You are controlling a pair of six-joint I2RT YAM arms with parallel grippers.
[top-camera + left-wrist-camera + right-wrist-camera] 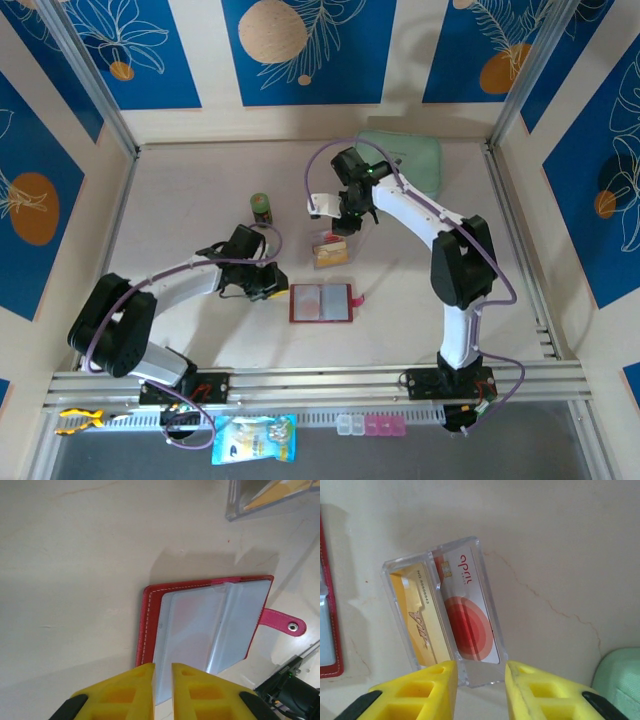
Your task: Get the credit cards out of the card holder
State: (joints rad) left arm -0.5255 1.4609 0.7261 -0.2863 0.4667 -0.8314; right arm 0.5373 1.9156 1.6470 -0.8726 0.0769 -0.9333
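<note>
- Closing above the left end of the card holder with the left gripper, yellow fingers drawn almost together.
- Lying open and flat on the table: that card holder, red cover down, greyish clear sleeves up, snap tab sticking out to the right.
- Hanging just above the clear stand with the right gripper, fingers spread apart and gripping nothing.
- Keeping the credit cards outside the card holder, inside the clear stand, just beyond the holder's far edge and apart from it.
- Lying side by side in the stand: tan-orange card at the front, white card with red circles behind it.
- Resting farther back by the right arm: a mint-green case.
- Standing upright beyond the left gripper: a small green can.
</note>
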